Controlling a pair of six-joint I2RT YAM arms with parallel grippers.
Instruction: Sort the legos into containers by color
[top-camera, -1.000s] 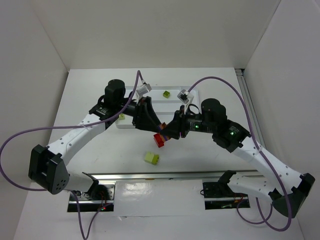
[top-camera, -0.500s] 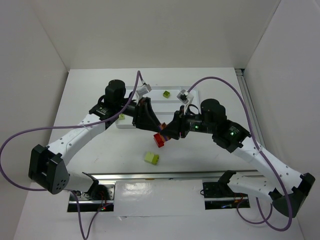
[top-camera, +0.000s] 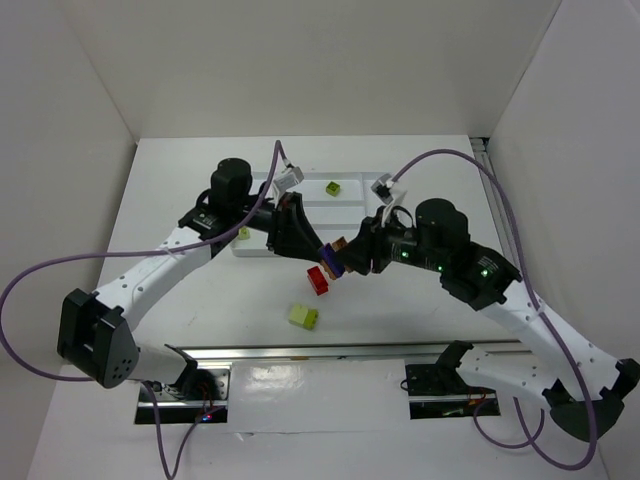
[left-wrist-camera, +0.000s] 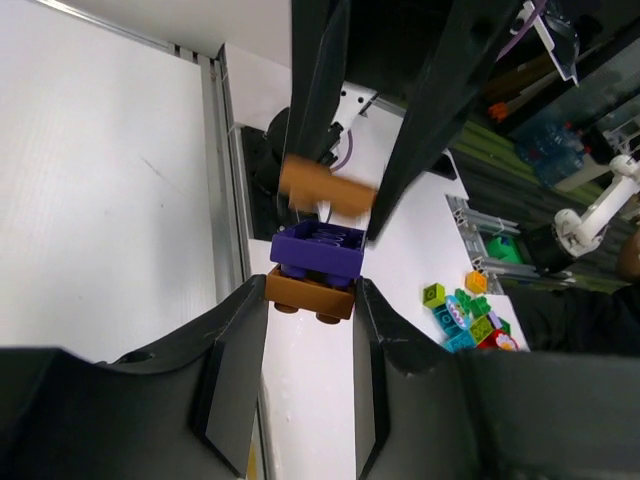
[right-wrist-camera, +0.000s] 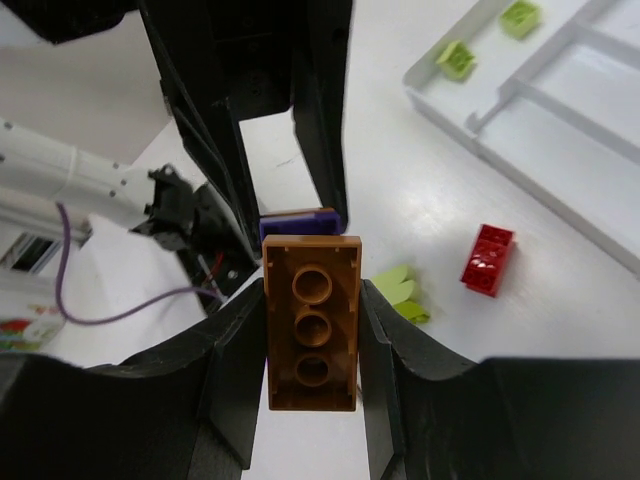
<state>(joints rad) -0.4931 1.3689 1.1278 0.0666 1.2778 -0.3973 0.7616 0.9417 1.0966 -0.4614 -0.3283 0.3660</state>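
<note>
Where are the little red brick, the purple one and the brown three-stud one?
small red plastic studded brick (right-wrist-camera: 488, 260): right wrist view, top face.
purple plastic brick (left-wrist-camera: 318, 250): left wrist view, facing side.
brown three-stud plastic brick (right-wrist-camera: 313, 327): right wrist view, middle stud.

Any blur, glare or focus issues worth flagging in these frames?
Left wrist: the brown brick between the right fingers is smeared; the purple brick is sharp. Right wrist: brown brick crisp, far-left background soft. Top external: bright reflection on the metal rail, light otherwise even.
</note>
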